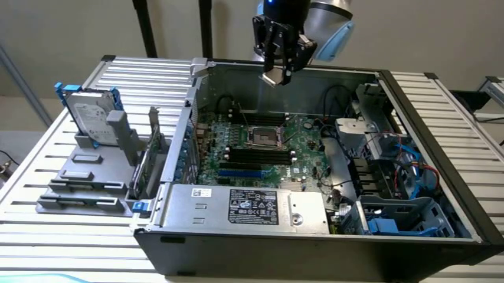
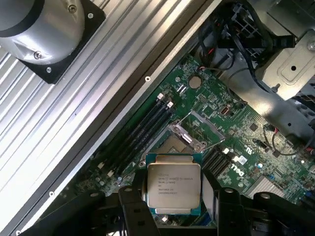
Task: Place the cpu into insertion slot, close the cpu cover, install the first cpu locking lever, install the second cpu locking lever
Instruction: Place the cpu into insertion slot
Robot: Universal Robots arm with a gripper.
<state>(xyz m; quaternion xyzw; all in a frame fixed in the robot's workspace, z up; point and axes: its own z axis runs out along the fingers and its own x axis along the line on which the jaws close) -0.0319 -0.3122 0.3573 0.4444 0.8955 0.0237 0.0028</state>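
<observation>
The robot arm's gripper (image 1: 277, 75) hangs above the rear wall of an open computer case (image 1: 315, 250), its two black fingers (image 2: 129, 202) clamped on opposite edges of the chip (image 2: 173, 186), a flat square with a pale, brushed-metal top, fine printed lettering and a thin green border. The chip is in the air, well above the green circuit board (image 1: 307, 147) and apart from the socket (image 1: 265, 137), a small dark square with a thin metallic rim near the board's middle. In the wrist view the silver cover frame (image 2: 189, 137) appears lifted up from the socket, its thin outline tilted above the opening. Long black memory slots (image 1: 252, 156) run in parallel rows just beside the socket. A boxy, dull-silver power supply (image 1: 244, 206) with a printed label sits at the case's near edge. The case rests on a ribbed aluminium table (image 1: 79, 236); at the exterior view's left, a hard drive (image 1: 87, 115) stands upright in a grey plastic rack (image 1: 87, 177).
</observation>
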